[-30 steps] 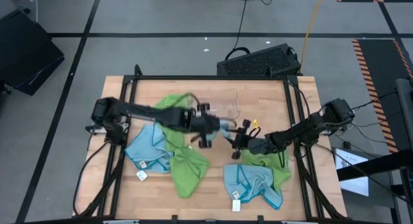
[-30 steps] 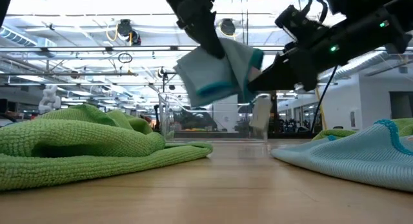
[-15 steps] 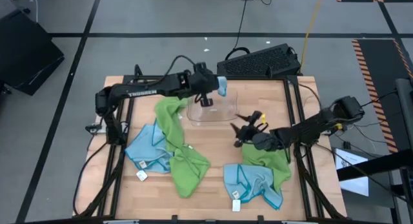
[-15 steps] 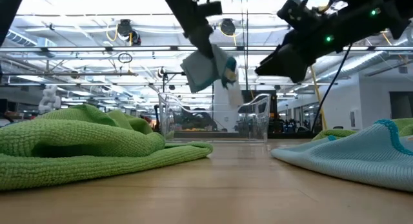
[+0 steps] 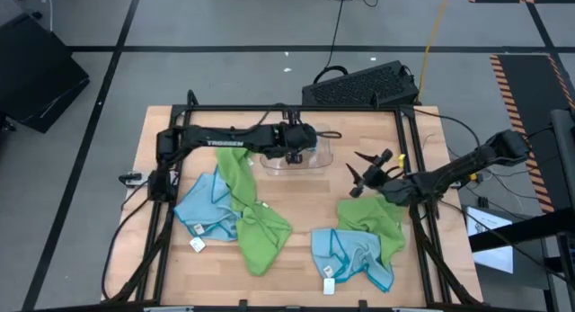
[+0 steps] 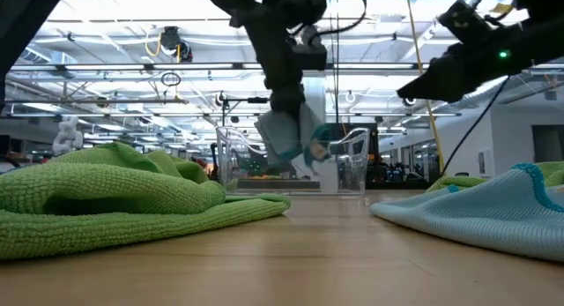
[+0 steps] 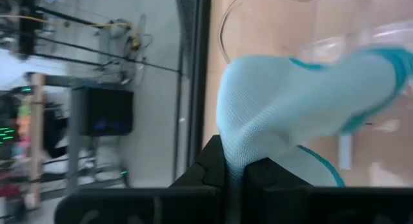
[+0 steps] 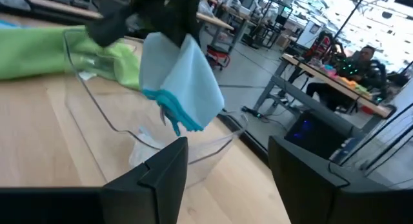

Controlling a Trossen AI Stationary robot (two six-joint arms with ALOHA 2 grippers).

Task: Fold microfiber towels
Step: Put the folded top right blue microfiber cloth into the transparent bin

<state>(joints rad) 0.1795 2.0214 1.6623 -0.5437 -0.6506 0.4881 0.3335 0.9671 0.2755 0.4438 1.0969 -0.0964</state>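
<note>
Folded light blue microfiber towel (image 6: 286, 134) over the clear plastic tray (image 5: 316, 159)

We see our left gripper (image 5: 294, 152) pinching this soft cloth at its top, so it hangs straight down into the tray mouth, long axis vertical. Our right gripper (image 5: 364, 173) waits beside the tray, fingers spread and empty, farther from the towel. Lime green and blue towels (image 5: 256, 224) lie on the near side of the tray. The left arm carries pale lettering that reads "TROSSEN".
</note>
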